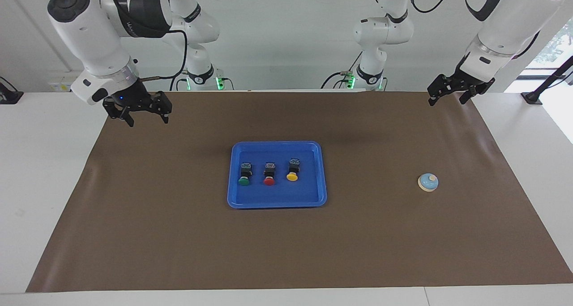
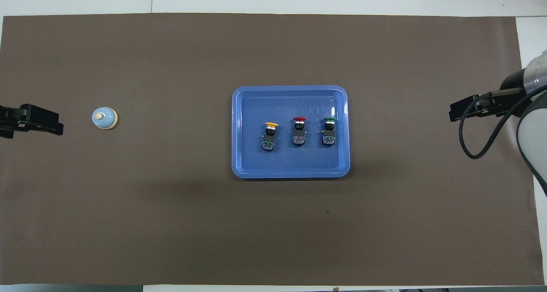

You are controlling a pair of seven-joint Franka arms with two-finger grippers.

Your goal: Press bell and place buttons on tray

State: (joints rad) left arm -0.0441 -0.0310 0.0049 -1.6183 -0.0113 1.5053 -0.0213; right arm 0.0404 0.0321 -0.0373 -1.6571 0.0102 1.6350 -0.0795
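The blue tray [image 1: 277, 197] [image 2: 290, 166] lies mid-mat with three buttons in a row on it: green [image 1: 244, 176] [image 2: 329, 132], red [image 1: 269, 175] [image 2: 299, 132] and yellow [image 1: 292, 171] [image 2: 269, 136]. The light-blue bell [image 1: 428, 182] [image 2: 104, 118] stands alone on the mat toward the left arm's end. My right gripper [image 1: 148, 121] [image 2: 459, 110] hangs open and empty over the mat's edge at the right arm's end. My left gripper [image 1: 446, 101] [image 2: 51, 123] waits open and empty over the mat's edge at the left arm's end, apart from the bell.
A brown mat [image 1: 179, 234] covers most of the white table [image 1: 40, 162]. Both arm bases stand at the robots' edge of the table. A black mount [image 1: 532, 97] sits on the table at the left arm's end.
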